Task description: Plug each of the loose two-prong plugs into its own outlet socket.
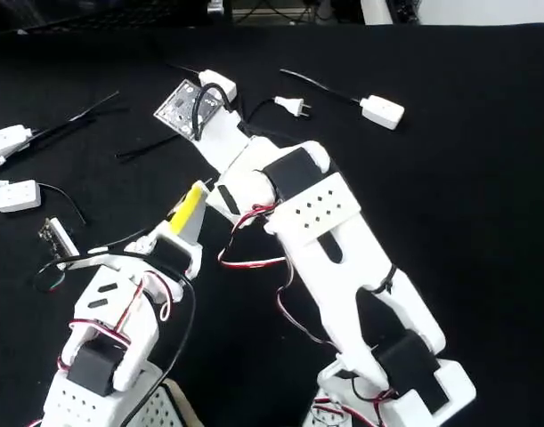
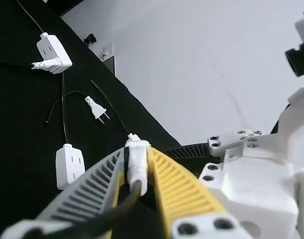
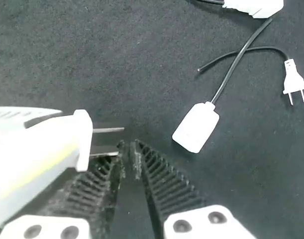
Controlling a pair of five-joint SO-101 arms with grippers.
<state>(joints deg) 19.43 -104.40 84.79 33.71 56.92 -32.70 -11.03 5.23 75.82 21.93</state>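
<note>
I'm counting two white two-prong plugs: one [image 1: 294, 107] is lying loose on the black table [image 1: 467, 178], and one [image 2: 134, 169] is pinched in my left gripper [image 2: 137, 148]. I'm seeing four white rectangular outlet sockets [image 1: 383, 111]. One is half hidden by the right arm, and another is running off the left edge. My right gripper [image 3: 129, 149] is sitting nearly closed on nothing.

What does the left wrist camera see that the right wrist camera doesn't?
Extra in the left wrist view: the white wall past the table, and the black cord of the held plug in the left gripper. Extra in the right wrist view: that plug's two metal prongs. Both: the loose plug and a white socket lying on the table.
</note>
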